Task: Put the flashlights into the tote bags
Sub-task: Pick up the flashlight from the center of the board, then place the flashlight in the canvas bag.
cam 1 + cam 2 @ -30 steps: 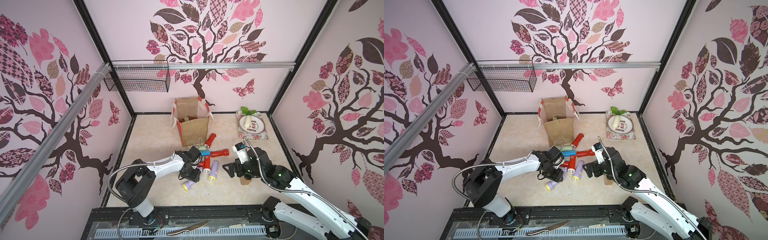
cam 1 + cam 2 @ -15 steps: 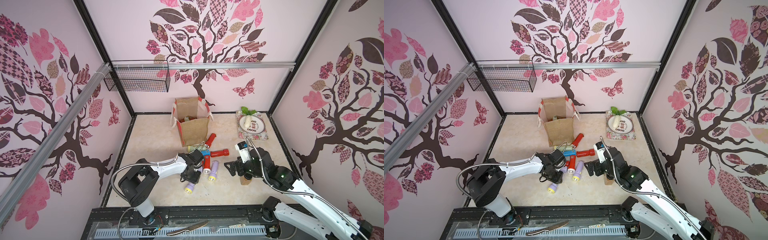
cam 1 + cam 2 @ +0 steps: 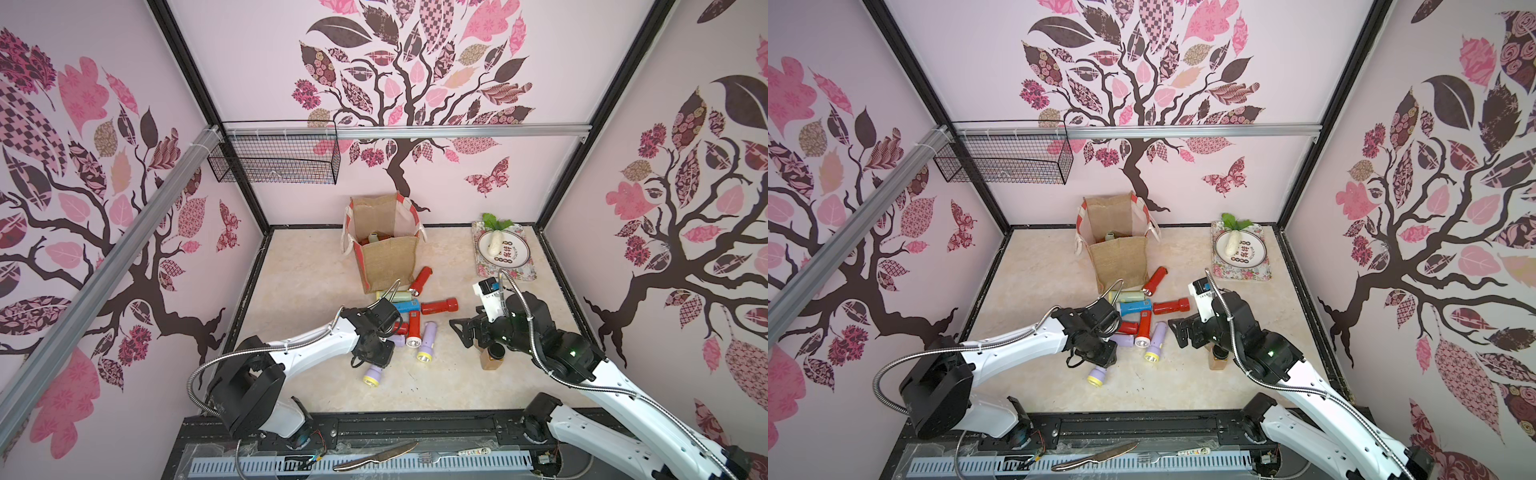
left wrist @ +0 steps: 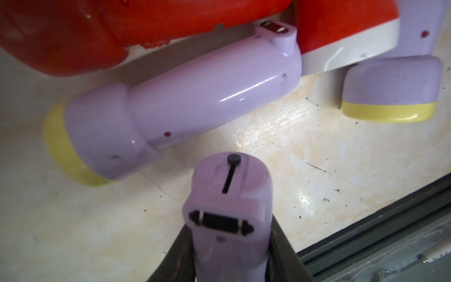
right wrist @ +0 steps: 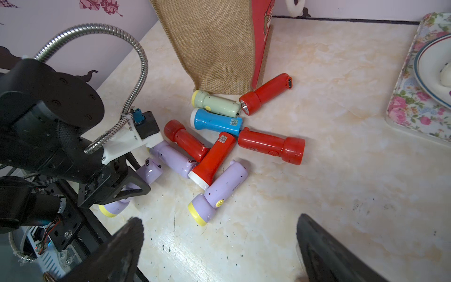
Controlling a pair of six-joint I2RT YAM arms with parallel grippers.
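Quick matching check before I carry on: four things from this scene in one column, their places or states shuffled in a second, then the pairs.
1. blue flashlight
2. lilac flashlight nearest the front edge
3. amber jar
4. right gripper

A. open, holding nothing
B. clamped in the left gripper
C. lying in the pile in front of the tote bag
D. standing under the right arm

Pairs: 1-C, 2-B, 3-D, 4-A

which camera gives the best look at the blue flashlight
The right wrist view: the blue flashlight lies whole and unobstructed, its sticker visible. In both top views it is small, one end against the left arm. The left wrist view does not show it.
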